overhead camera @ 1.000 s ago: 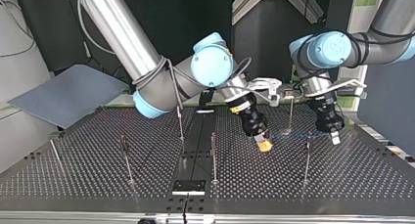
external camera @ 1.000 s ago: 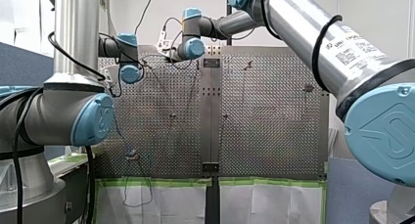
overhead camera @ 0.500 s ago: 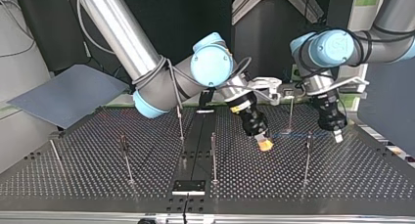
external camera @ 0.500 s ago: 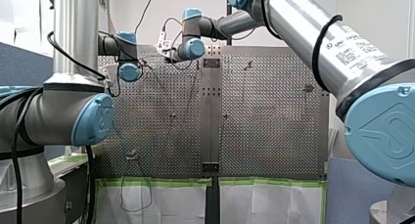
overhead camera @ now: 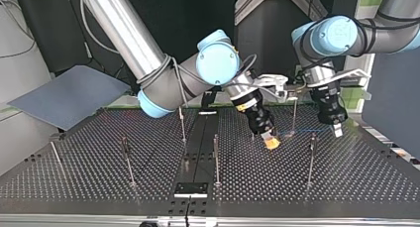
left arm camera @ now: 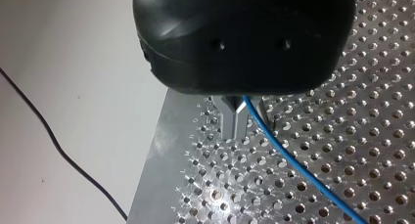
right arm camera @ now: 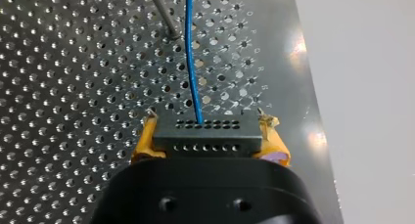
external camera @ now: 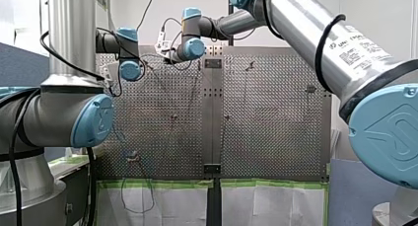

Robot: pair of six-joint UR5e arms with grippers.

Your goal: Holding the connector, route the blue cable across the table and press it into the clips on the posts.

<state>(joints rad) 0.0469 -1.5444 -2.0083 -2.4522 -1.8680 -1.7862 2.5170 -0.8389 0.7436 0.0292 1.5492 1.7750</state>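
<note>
My right gripper (right arm camera: 208, 138) has its yellow pads shut on a black connector (right arm camera: 205, 136). The blue cable (right arm camera: 192, 62) leaves the connector and runs ahead past a post (right arm camera: 164, 13). In the top view this right gripper (overhead camera: 270, 142) hangs low over the perforated table (overhead camera: 99, 187), right of the middle. My left gripper (left arm camera: 240, 117) has its metal fingers shut on the blue cable (left arm camera: 293, 160), close above the table near its edge. In the top view the left gripper (overhead camera: 337, 130) is at the right, and the cable (overhead camera: 303, 133) stretches between the two grippers, past a thin post (overhead camera: 293, 115).
Several thin posts stand on the table, among them a post (overhead camera: 311, 157) near the cable, a middle post (overhead camera: 216, 157) and a post at the left (overhead camera: 128, 160). A grey board (overhead camera: 69, 95) lies off the table's back left. A black wire (left arm camera: 54, 145) hangs beyond the table edge.
In the top view my left gripper has risen a little, still holding the cable. My right gripper has edged right and slightly up with the connector.
</note>
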